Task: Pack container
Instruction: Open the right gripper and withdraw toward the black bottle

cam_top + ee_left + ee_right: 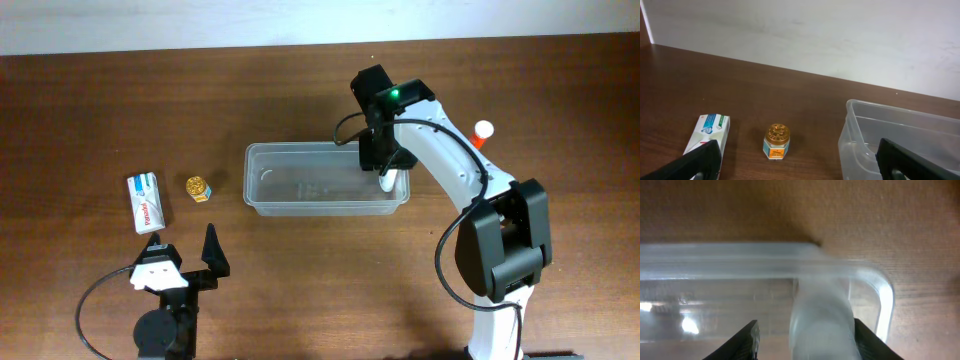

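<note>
Right hand (802,340) in container (715,255), tube (822,325) — perhaps — between fingers (747,340); box (146,202) print unreadable

Dark wood table (300,270), white wall (815,35) behind.

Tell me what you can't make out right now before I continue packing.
- White rounded item between the right jaws: blurred in right wrist view, mostly covered by the arm overhead; identity and grip unclear.
- White-capped orange object: overhead, partly behind the right arm, too small to name.
- Clear plastic rectangular container: cut off by the left wrist frame's right edge.
- Small gold-lidded jar label: too small.
</note>
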`<state>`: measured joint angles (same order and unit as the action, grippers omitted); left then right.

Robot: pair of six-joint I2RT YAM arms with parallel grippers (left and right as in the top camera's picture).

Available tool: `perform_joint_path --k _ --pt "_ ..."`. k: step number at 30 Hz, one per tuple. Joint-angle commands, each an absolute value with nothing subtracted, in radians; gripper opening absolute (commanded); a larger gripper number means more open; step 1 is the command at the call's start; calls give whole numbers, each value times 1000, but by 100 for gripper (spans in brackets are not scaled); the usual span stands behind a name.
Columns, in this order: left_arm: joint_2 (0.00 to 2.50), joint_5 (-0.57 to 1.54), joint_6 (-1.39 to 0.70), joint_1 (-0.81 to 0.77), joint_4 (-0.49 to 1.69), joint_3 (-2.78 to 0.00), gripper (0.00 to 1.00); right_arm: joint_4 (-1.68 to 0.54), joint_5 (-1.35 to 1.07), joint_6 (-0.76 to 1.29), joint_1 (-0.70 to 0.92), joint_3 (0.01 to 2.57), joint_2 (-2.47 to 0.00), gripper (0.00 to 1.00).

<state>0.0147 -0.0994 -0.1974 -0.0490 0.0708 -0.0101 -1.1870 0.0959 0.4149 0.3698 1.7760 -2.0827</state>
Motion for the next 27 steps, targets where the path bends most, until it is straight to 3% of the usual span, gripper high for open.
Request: perform_joint_path --k 1,9,14,19,25,27 --pt "6 -86 -178 -43 76 -9 99 -1222 102 416 365 1859 -2035 50" --pt "6 -86 -178 -43 76 -9 99 -1374 102 408 366 2048 -1994 59" --pt "6 -86 -178 -43 76 -9 99 -1537 114 397 344 2213 -1992 73" --pt "6 -86 -178 -43 76 -9 99 -1699 112 385 269 2358 -1991 74" --pt "6 -86 -178 -43 76 -9 100 -1699 -47 302 174 2352 -1864 75" --pt "6 -86 -178 -43 76 -9 99 -1699 -27 297 146 2333 -1800 81"
